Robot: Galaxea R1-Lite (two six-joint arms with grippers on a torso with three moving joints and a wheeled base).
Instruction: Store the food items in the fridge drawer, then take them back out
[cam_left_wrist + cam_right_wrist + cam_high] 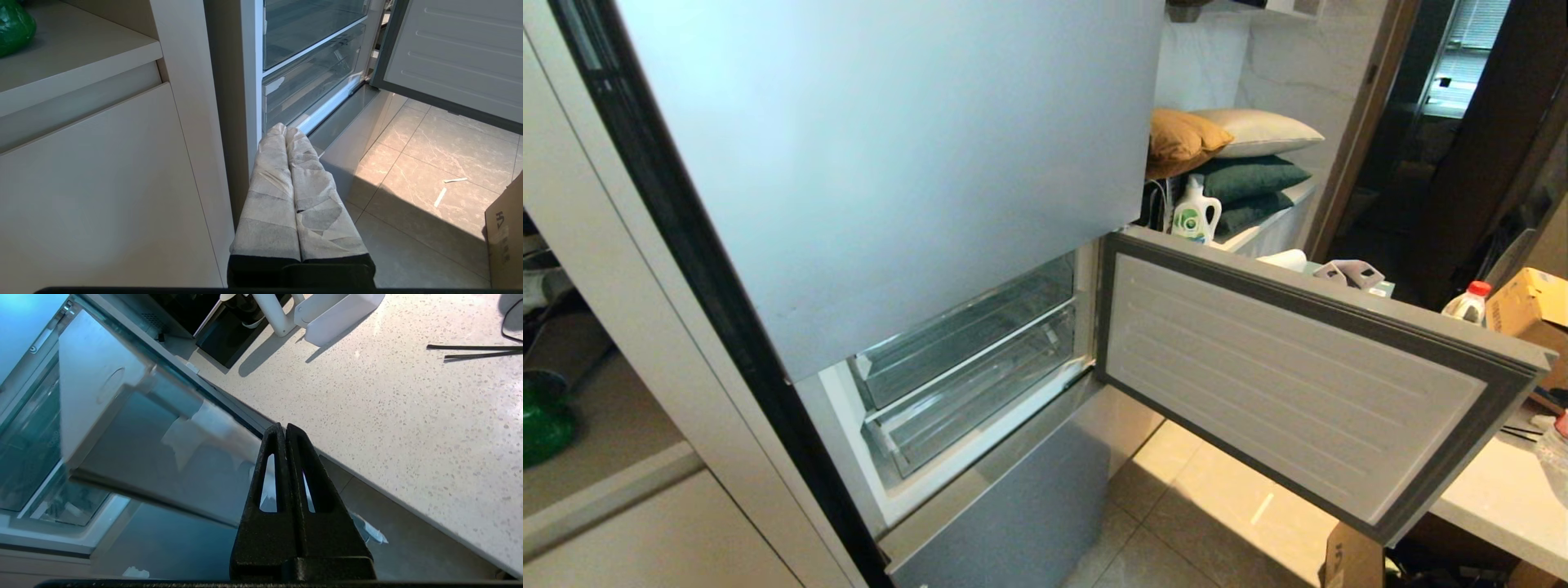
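1 green-logo detergent bottle (1195, 211)

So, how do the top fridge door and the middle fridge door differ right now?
The top fridge door is shut and shows its smooth silver-blue front; the middle fridge door is swung wide open and shows its white ribbed inner panel with a dark seal. The top one is taller. Both belong to one fridge.
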